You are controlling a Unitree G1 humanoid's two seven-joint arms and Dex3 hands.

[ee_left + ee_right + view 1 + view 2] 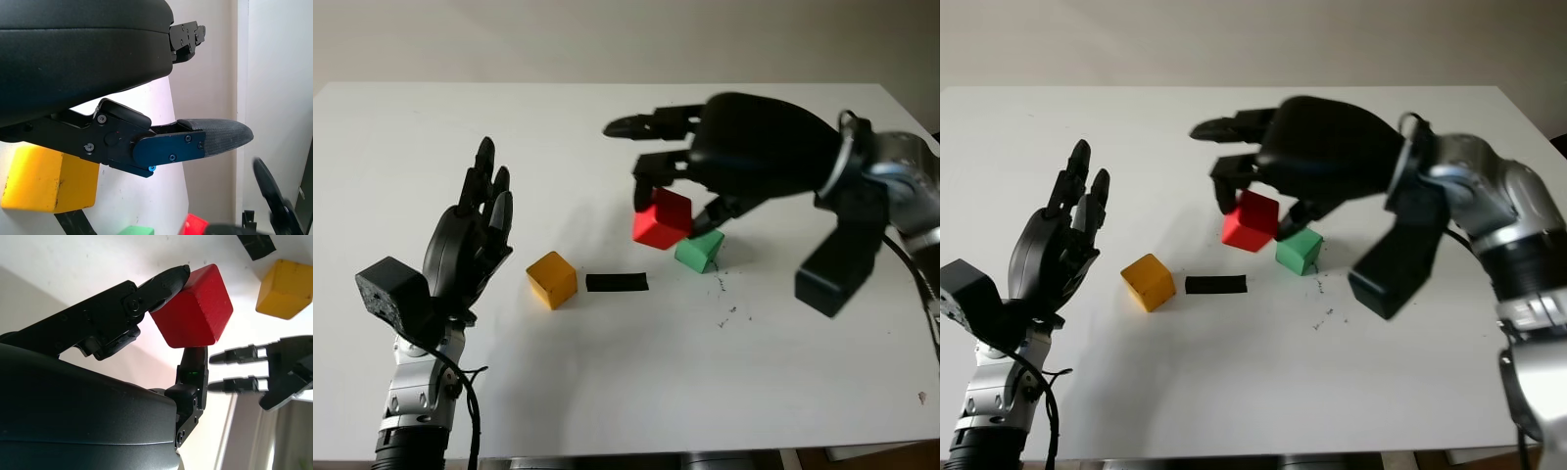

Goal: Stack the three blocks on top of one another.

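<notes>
Blocks (pixel 662 219) on white table (pixel 607 382)

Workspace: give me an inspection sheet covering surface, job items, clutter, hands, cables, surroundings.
Surface: white table, small dark specks near the green block.
Job's things: red block tilted, pinched in the right hand; green block beside it on the table; yellow block apart, on the table. Nothing stacked.
Clutter: black tape strip between yellow and green blocks.
Hands: right hand shut on the red block; left hand open, raised at the near left.
Cables: black cable along the left forearm.
Surroundings: pale wall behind the table.
</notes>
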